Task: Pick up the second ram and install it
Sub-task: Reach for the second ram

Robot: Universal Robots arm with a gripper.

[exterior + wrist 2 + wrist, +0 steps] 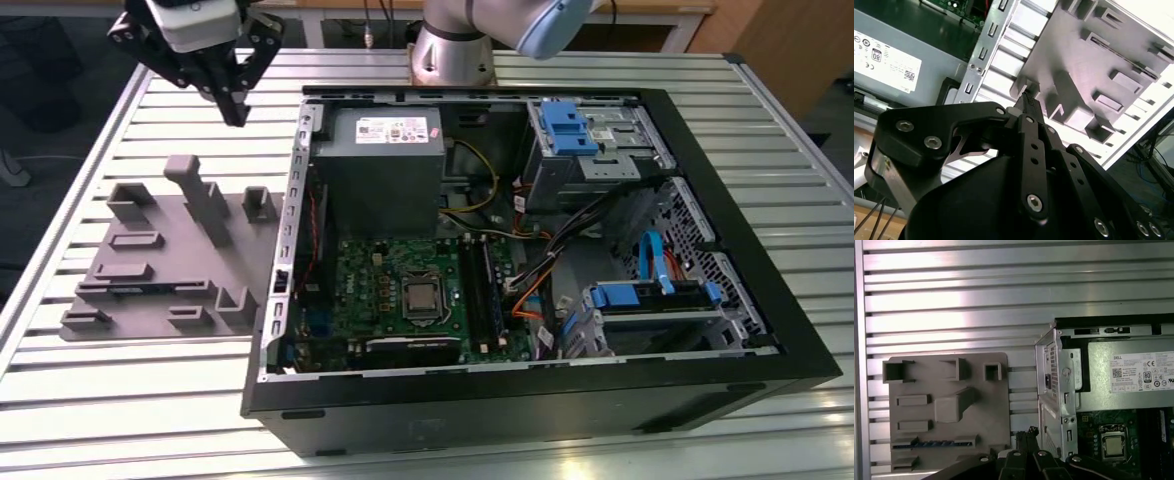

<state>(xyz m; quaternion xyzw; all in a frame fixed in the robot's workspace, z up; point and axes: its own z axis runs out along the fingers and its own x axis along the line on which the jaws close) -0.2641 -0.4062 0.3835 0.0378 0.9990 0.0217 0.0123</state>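
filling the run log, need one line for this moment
gripper jaws shut, empty, over slatted metal table | blue-green ram stick in grey plastic tray slot | not yet picked

- The gripper hangs in free air over bare slatted surface, far of the grey tray.
- Upright blocks rise from the tray.
- The computer case wall stands just beside the tray on the exterior view's right; power supply and cables crowd its motherboard.
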